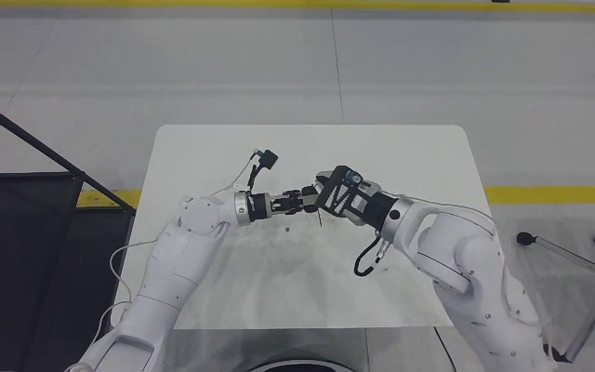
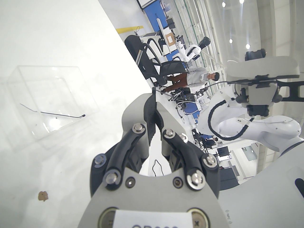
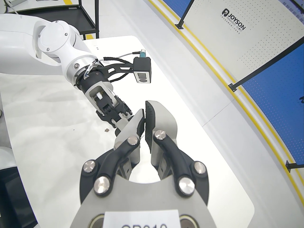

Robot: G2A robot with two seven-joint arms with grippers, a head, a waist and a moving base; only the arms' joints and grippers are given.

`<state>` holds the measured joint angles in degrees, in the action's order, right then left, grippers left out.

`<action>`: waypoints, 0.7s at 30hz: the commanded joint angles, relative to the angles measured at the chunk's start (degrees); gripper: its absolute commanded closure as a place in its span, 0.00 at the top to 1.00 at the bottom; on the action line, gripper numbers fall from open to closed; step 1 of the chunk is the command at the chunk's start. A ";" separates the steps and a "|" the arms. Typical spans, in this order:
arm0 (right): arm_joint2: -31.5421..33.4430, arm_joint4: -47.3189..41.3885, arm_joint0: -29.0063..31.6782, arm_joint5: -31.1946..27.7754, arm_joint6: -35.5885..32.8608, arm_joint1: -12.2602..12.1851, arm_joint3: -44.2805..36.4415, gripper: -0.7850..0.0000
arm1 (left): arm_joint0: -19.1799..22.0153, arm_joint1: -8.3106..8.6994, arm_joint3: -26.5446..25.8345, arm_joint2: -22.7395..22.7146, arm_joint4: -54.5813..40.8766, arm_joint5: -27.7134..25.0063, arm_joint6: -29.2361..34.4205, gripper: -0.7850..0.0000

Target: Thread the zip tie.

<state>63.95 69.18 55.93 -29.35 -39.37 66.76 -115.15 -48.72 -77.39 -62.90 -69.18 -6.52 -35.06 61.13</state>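
Over the middle of the white table [image 1: 409,279] my two grippers overlap as seen from above, the right one higher up. The left gripper [image 1: 299,199] is shut; in its own wrist view a thin black zip tie [image 2: 154,92] pokes out past the closed fingertips of that gripper [image 2: 153,103]. Facing it, the right gripper [image 1: 323,193] is also shut, with a thin black strip of the tie [image 3: 142,138] running between its pads. The right wrist view has this gripper [image 3: 145,110] just in front of the left gripper [image 3: 118,119]. From above, another zip tie [image 1: 318,216] shows on the table below the grippers.
A clear plastic box [image 2: 23,84] sits on the table beyond the left gripper, with the other black zip tie [image 2: 59,115] lying in it. A small brown crumb [image 2: 43,195] lies on the tabletop. A black rack [image 1: 37,214] stands off the table's left side.
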 commanded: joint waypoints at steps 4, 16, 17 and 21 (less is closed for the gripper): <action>-0.54 3.46 -0.21 -0.46 1.59 -0.06 -0.33 0.00 | 0.00 0.00 0.00 0.00 0.00 0.00 0.00 0.00; -3.92 12.77 -1.35 -2.59 3.39 0.06 -0.22 0.00 | 0.00 0.00 0.00 0.00 0.00 0.00 0.00 0.00; -4.16 13.08 -1.50 -3.09 3.55 0.07 -0.06 0.00 | 0.00 0.00 0.00 0.00 0.00 0.00 0.00 0.00; -4.51 13.33 -1.85 -4.69 3.97 0.08 0.51 0.00 | 0.00 0.00 0.00 0.00 0.00 0.00 0.00 0.00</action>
<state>59.47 82.42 54.13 -33.72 -35.37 66.85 -114.74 -48.72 -77.39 -62.90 -69.18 -6.52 -35.06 61.13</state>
